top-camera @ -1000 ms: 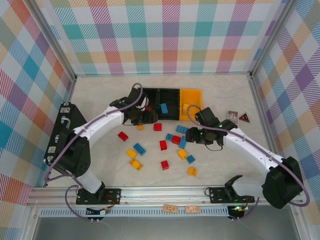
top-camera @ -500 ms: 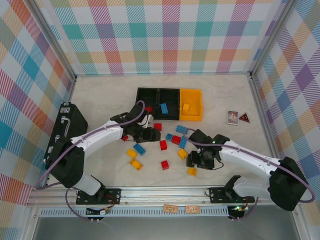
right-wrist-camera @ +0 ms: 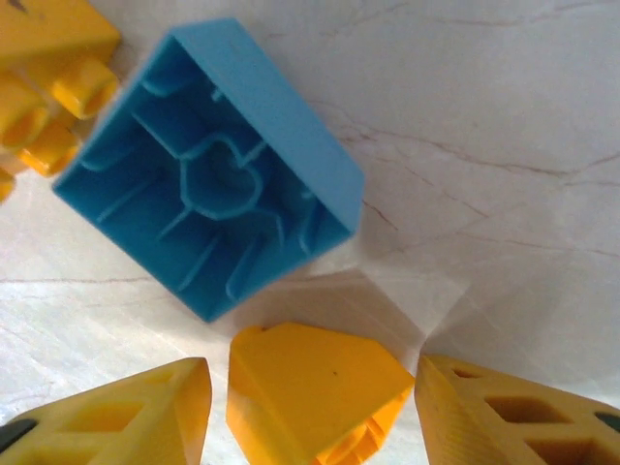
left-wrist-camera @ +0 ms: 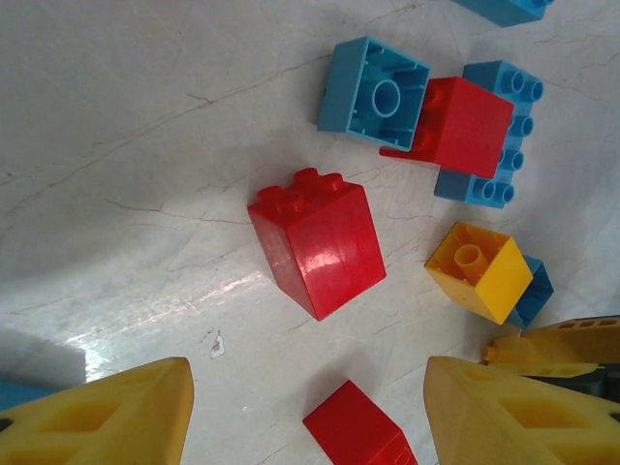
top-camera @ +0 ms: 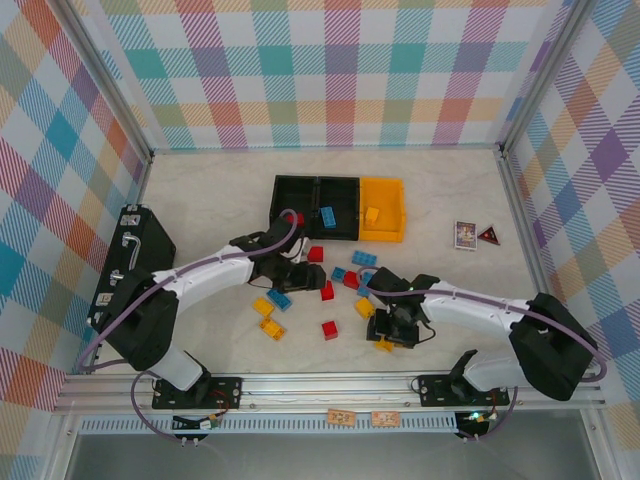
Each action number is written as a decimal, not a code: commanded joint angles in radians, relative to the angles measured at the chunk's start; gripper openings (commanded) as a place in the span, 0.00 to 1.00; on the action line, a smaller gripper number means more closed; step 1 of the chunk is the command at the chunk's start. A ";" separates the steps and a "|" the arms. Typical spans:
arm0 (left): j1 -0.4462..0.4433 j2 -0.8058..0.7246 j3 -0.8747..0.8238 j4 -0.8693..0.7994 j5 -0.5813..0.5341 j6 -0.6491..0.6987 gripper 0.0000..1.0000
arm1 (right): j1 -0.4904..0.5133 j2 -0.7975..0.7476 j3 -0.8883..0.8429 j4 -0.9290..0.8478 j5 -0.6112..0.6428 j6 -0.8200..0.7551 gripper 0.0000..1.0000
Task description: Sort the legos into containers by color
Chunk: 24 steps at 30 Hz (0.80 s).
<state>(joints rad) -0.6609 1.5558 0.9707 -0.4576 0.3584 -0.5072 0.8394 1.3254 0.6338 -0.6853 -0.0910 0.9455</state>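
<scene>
Red, blue and yellow legos lie scattered in front of three joined containers: two black bins (top-camera: pixel 300 190) and a yellow bin (top-camera: pixel 383 225). My left gripper (top-camera: pixel 308 280) (left-wrist-camera: pixel 310 418) is open above the bricks. A tall red brick (left-wrist-camera: pixel 315 240) (top-camera: pixel 326 290) stands ahead of it. Another red brick (left-wrist-camera: pixel 358 434) lies low between its fingers, untouched. My right gripper (top-camera: pixel 393 330) (right-wrist-camera: pixel 310 412) is open and down at the table, its fingers either side of a yellow brick (right-wrist-camera: pixel 310 392) (top-camera: pixel 384 344). An upturned blue brick (right-wrist-camera: pixel 208 170) lies just beyond.
A large black case with a handle (top-camera: pixel 135 255) stands at the left wall. Two small cards (top-camera: pixel 466 234) lie at the right. A blue, red and blue cluster (left-wrist-camera: pixel 455 126) sits mid-table, with a yellow brick (left-wrist-camera: pixel 478 269) beside it. A metal rail (top-camera: pixel 330 385) runs along the near edge.
Both arms drew back from the bins toward the near bricks. The left gripper went from the black bin to the red bricks. The right one came down around the yellow brick.
</scene>
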 commanded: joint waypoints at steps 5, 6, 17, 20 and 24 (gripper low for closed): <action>-0.026 0.026 0.009 0.013 0.002 -0.018 0.63 | 0.010 0.025 -0.020 0.011 0.002 0.026 0.47; -0.028 0.026 0.008 0.013 0.001 -0.020 0.63 | 0.010 0.025 -0.022 0.012 0.004 0.029 0.44; -0.033 0.020 0.009 0.019 -0.020 -0.031 0.63 | 0.010 -0.083 0.024 -0.107 0.087 0.005 0.29; -0.033 0.020 0.016 0.017 -0.021 -0.035 0.63 | 0.010 -0.134 0.058 -0.153 0.122 -0.007 0.29; -0.035 0.005 0.023 0.029 -0.029 -0.047 0.63 | -0.032 -0.177 0.132 -0.202 0.162 -0.059 0.30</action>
<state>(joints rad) -0.6807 1.5772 0.9714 -0.4404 0.3462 -0.5358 0.8307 1.1755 0.7025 -0.8211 0.0200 0.9329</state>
